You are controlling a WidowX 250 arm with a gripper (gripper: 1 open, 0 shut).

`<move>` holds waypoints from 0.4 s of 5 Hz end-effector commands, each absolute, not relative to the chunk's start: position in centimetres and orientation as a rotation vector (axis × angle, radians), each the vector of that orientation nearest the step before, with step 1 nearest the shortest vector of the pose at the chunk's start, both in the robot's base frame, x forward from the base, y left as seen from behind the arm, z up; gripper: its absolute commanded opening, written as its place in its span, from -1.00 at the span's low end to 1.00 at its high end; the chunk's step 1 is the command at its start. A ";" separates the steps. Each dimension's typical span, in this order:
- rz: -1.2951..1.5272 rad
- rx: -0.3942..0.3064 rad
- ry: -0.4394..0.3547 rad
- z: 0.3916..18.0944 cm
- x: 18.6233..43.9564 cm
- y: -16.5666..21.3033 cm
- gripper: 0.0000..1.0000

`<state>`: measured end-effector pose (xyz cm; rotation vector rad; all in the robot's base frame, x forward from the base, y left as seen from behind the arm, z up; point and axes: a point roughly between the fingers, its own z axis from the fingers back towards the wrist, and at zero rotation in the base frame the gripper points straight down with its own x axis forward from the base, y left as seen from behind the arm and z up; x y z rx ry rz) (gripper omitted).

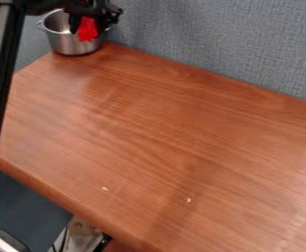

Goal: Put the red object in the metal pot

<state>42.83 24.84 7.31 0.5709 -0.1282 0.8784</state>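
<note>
Red object [87, 31] held in the gripper [87, 27], upright or nearly so, in front of the near rim of the metal pot [66, 39]. Lower end of the block below the near rim, in front of the pot's outer wall, not inside; whether touching, impossible to tell. Black fingers [100, 17] clamped on the block's upper part, one on each side. Pot at the far left corner of the wooden table [168, 138], close against the grey fabric wall [234, 39]. Dark arm [0, 89] down the left edge of the view, blurred. Two small pale specks [108, 185] on the tabletop near the front.
</note>
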 end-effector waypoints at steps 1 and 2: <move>0.918 0.613 -0.184 11.9 42.3 27.3 1.00; 1.005 0.609 -0.148 11.7 41.2 29.5 1.00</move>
